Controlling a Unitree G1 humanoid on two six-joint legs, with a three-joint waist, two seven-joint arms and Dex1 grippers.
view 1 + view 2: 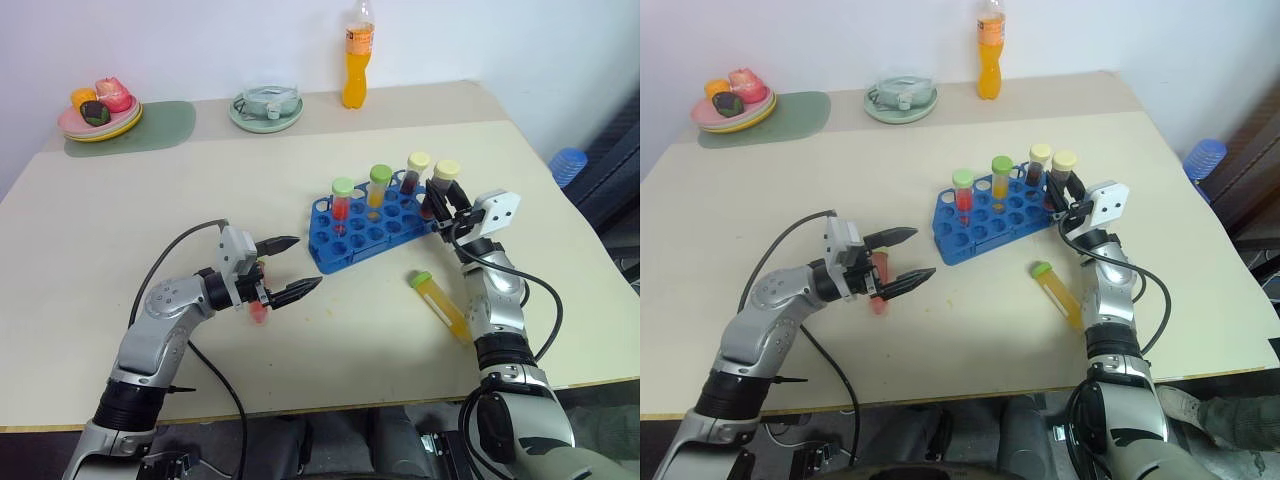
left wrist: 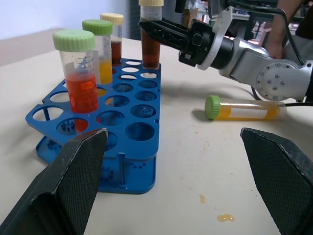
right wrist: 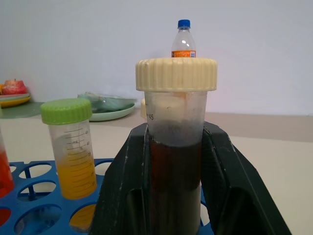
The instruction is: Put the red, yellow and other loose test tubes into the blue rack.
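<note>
Currently the right gripper [image 1: 437, 203] is clamped on a clear plastic tube of dark-brown liquid with a cream cap [image 3: 176, 142], held upright at the far right end of the bright blue plastic rack with rows of round holes [image 1: 372, 231]. Whether its base already sits in a hole cannot be told. The upright hold suits a straight drop into a hole.

Left of that gripper, three capped tubes stand in the rack: red liquid with light-green cap [image 1: 342, 203], yellow liquid with green cap [image 1: 378, 189], and a second dark-brown tube with cream cap [image 1: 415, 173].

On the table near the right forearm lies a loose yellow-liquid tube with green cap [image 1: 440, 305], on its side, not yet racked.

The left gripper [image 1: 290, 268] hangs wide open and empty, level, pointing toward the rack, probably staged for the loose tube.
</note>
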